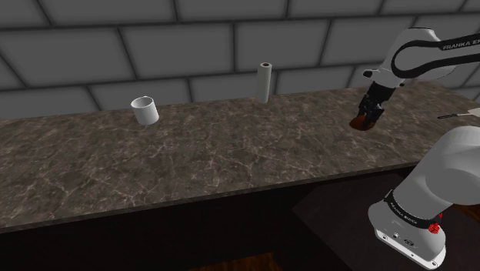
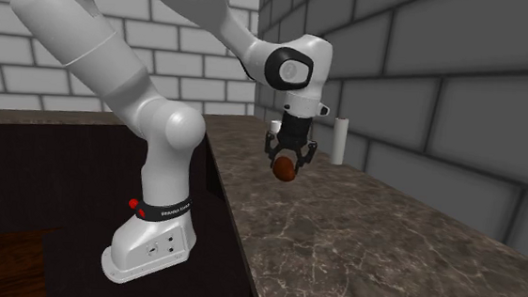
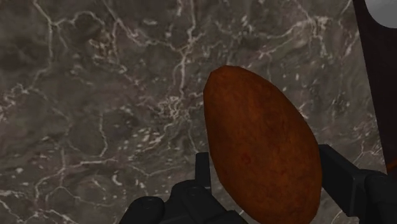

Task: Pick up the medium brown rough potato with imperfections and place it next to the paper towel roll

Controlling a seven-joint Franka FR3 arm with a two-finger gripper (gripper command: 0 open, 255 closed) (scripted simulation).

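Note:
My black gripper (image 1: 364, 122) is shut on a reddish-brown potato (image 3: 261, 146), which hangs a little above the dark marble counter (image 1: 192, 162) near its end by the stand. In the second exterior view the potato (image 2: 286, 169) shows below the fingers, clear of the surface, with the gripper (image 2: 288, 163) clasping it from both sides. In the wrist view the gripper (image 3: 264, 184) holds the potato with a finger against each side. The white paper towel roll (image 1: 264, 81) stands upright at the counter's back edge by the wall, well to the shoulder view's left of the gripper; the roll (image 2: 341, 142) also stands behind the gripper.
A white mug (image 1: 145, 111) stands on the counter further to the shoulder view's left. A grey block wall (image 1: 154, 38) runs behind the counter. The robot stand (image 2: 148, 249) sits beside the counter's end on a dark floor.

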